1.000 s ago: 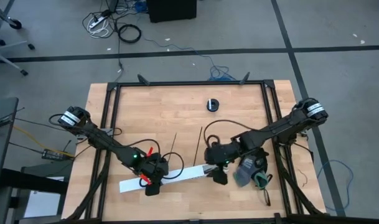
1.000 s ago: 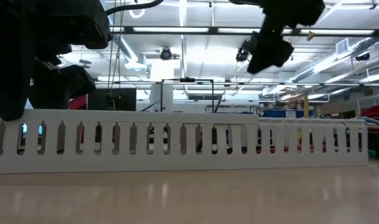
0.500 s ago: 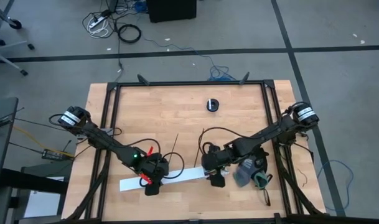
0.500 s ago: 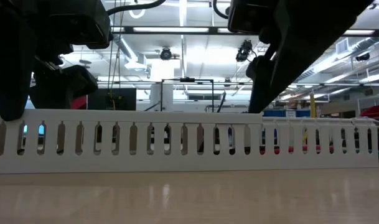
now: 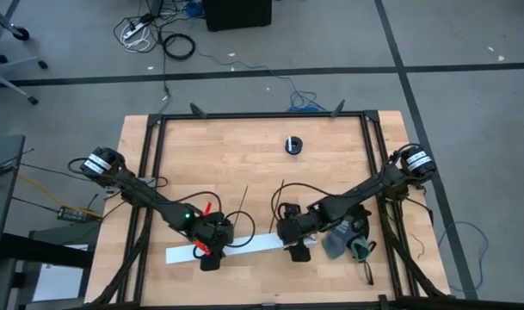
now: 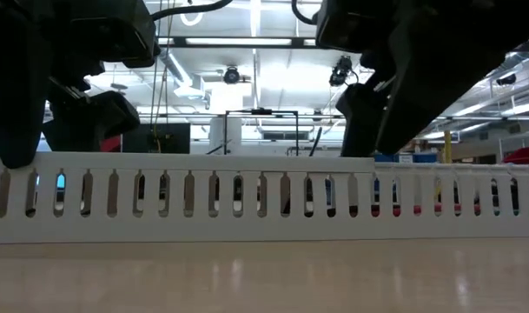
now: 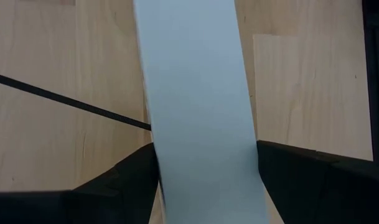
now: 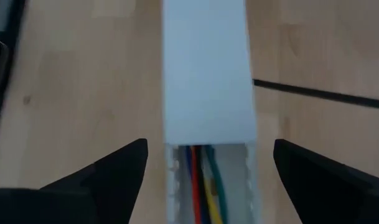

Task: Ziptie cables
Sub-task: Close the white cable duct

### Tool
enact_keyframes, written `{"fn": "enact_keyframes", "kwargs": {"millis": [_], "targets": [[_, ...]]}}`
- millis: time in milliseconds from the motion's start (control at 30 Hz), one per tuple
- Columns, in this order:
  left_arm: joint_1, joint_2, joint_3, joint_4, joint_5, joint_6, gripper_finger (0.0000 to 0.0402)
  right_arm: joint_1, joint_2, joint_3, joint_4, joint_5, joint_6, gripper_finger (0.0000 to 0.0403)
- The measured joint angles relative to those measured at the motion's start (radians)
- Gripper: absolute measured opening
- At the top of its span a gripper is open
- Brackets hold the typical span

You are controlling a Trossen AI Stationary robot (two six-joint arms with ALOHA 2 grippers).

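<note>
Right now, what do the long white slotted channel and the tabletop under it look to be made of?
The long white slotted channel looks like moulded plastic, matt: uniform white, thin walls cut with even slots, a smooth flat cover. The tabletop looks like light wooden butcher-block with a faint sheen: joined strips with visible grain, and a soft reflection in the low view.

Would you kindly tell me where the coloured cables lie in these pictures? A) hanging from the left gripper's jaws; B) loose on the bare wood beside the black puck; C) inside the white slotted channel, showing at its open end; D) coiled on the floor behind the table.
C: the right wrist view shows the cables running inside the white slotted channel, visible at its uncovered end between the right gripper's open jaws.
</note>
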Motion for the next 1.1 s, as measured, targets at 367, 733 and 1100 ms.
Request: {"fn": "enact_keyframes", "kwargs": {"millis": [367,733,1100], "targets": [[0.0,0.0,0.0,0.001,0.0,0.0,0.0241,0.005,0.001,0.0,-0.001,0.02,-0.069,0.0341],[0.0,0.0,0.0,0.001,0.0,0.0,0.0241,0.032,0.001,0.0,-0.023,0.011,-0.033,0.0337],[0.0,-0.001,0.0,0.003,0.0,0.006,0.0241,0.038,0.002,0.0,-0.023,0.022,-0.006,0.029]]}}
